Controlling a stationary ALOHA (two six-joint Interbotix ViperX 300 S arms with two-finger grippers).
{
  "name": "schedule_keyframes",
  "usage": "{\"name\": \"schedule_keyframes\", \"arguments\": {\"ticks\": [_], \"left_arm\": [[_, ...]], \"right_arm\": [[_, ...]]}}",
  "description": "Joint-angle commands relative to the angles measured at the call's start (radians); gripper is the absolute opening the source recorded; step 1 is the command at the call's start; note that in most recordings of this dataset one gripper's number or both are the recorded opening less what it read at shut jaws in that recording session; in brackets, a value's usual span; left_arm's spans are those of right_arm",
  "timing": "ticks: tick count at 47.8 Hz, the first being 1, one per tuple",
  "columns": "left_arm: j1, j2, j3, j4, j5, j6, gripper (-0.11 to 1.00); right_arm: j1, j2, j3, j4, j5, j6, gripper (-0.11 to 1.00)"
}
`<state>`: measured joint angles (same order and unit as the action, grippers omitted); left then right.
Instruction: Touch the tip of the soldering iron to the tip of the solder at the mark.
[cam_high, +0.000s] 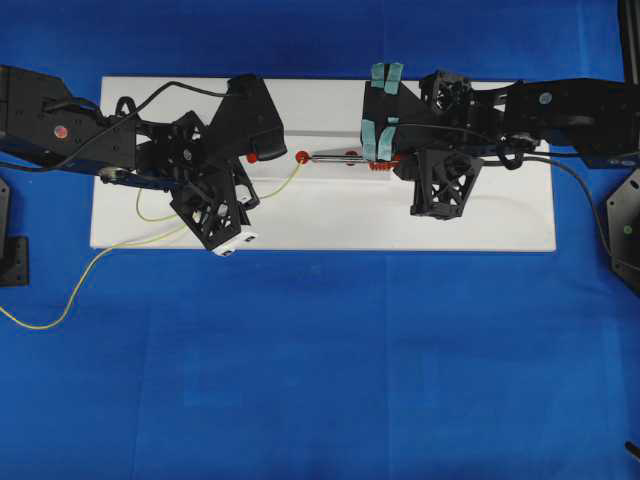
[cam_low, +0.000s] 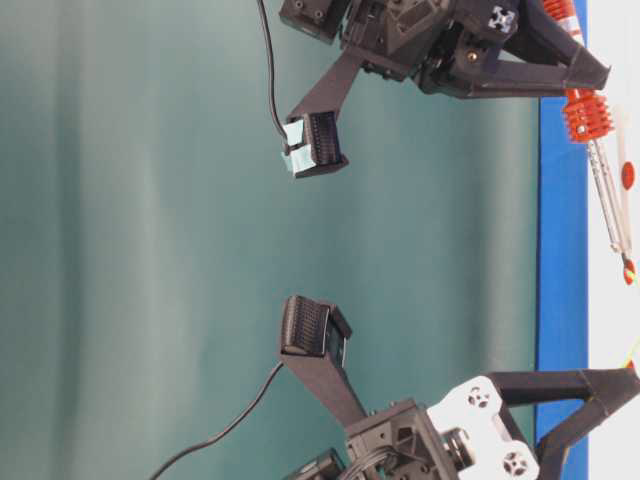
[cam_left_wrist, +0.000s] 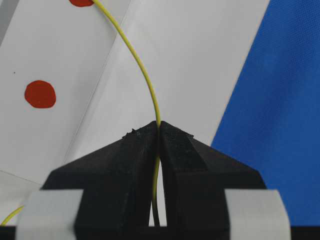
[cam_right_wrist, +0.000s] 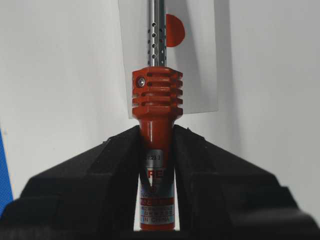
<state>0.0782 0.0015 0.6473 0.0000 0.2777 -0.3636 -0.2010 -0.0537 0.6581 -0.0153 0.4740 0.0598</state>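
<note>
here both arms reach level, end effectors clamping solder (cam_left_wrist: 145, 75) and soldering iron (cam_right_wrist: 156, 100).

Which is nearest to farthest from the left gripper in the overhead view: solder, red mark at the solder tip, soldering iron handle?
1. solder: held in the left gripper.
2. red mark: just right of it, at the wire's end.
3. soldering iron handle: farthest right, in the right gripper.
</note>
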Motion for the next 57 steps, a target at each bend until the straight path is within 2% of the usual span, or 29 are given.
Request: {"name": "schedule_keyframes", "arguments": {"ticks": [1, 10, 32, 47, 57], "left_arm": [[-0.002, -0.014, -0.020, 0.003, -0.005, 0.002, 0.01], [-0.002, -0.043, -0.003, 0.003, -0.005, 0.006, 0.01], [-0.018, -0.321, 0.164, 0.005, -0.067, 0.008, 0.01], [-0.023, -0.336, 0.184, 0.005, -0.091, 0.005, 0.01], [-0.026, -0.339, 0.187, 0.005, -0.091, 0.005, 0.01]], "right_arm": [[0.000, -0.012, -0.023, -0.002, -0.003, 0.000, 0.06], [0.000, -0.012, -0.021, -0.002, -0.008, 0.000, 0.06], [0.000, -0.020, -0.014, -0.002, -0.028, 0.000, 0.06], [-0.005, -0.041, -0.006, 0.000, -0.035, 0.000, 0.06], [-0.025, -0.166, 0.049, -0.002, -0.046, 0.002, 0.06]]}}
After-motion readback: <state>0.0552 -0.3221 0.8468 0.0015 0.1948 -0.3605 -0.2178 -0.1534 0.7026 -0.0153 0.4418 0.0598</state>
